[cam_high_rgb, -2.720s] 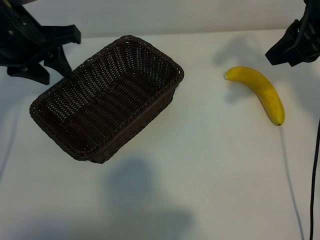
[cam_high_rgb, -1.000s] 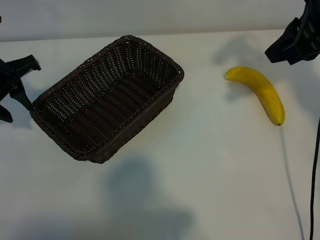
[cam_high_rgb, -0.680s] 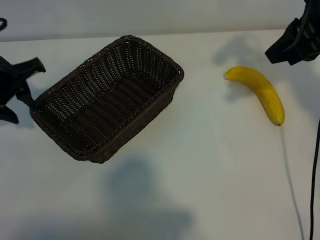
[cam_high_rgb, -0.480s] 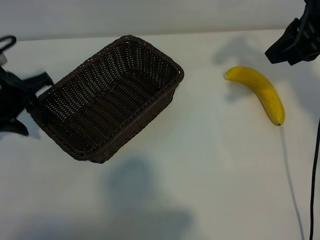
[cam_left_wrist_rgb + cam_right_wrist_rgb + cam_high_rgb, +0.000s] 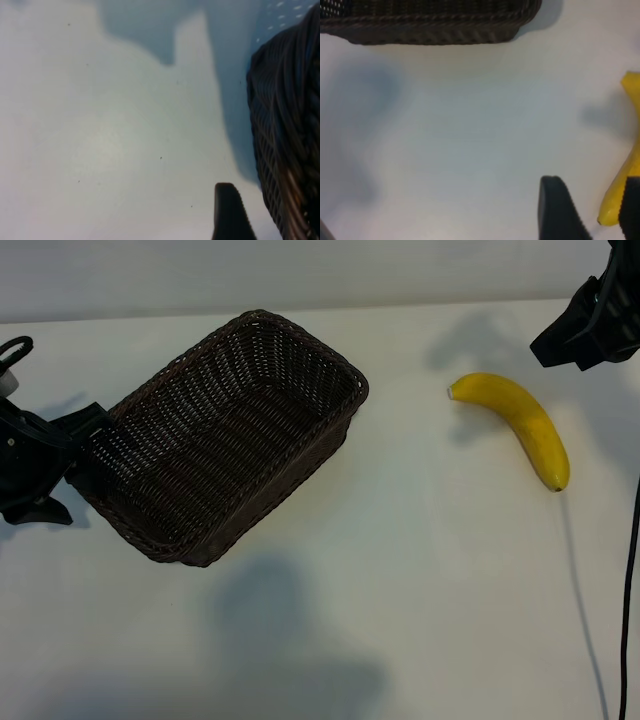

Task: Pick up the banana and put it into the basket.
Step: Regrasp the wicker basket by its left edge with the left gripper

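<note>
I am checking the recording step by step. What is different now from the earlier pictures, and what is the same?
The left hand has come from above the basket's far left corner down to its left end, beside the rim, fingers apart and holding nothing. The basket, the banana and the right hand, above and to the right of the banana, stayed as they were.

A lab-style test bench: a bare white table (image 5: pixel 400 590) under two black robot arms, a cable (image 5: pixel 628 590) trailing across it, against a plain pale wall (image 5: pixel 320 270)
</note>
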